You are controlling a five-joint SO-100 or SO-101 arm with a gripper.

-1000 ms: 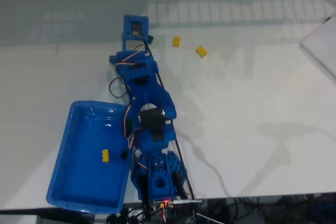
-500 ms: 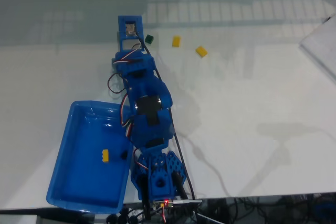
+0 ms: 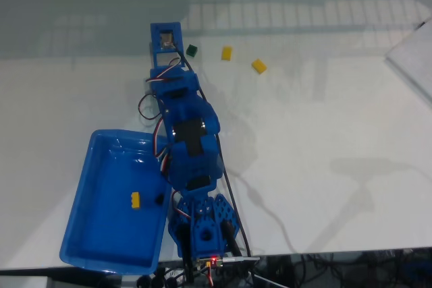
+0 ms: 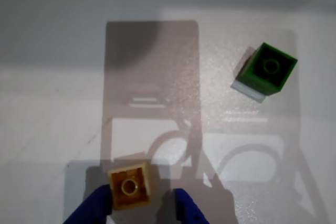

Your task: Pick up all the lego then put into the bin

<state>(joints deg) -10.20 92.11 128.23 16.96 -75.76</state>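
Note:
In the wrist view a tan lego [image 4: 129,186] lies on the white table between my two blue fingertips [image 4: 100,209]. My gripper [image 4: 142,206] is open around it, the left finger close to the brick and a gap on the right. A dark green lego [image 4: 266,69] lies apart at the upper right. In the fixed view my gripper [image 3: 166,34] is stretched to the far side, with the green lego [image 3: 192,50] just to its right and two yellow lego [image 3: 227,52] [image 3: 258,65] further right. The blue bin [image 3: 88,234] at the near left holds one yellow lego [image 3: 136,199].
The arm's base [image 3: 202,231] stands at the table's front edge beside the bin, with a black cable [image 3: 233,193] trailing along the arm. A white flat object [image 3: 413,59] lies at the right edge. A small dark spot [image 3: 160,199] sits in the bin.
The arm has come down and swung a little left. The green brick, earlier tucked against the gripper head, now lies apart to its right.

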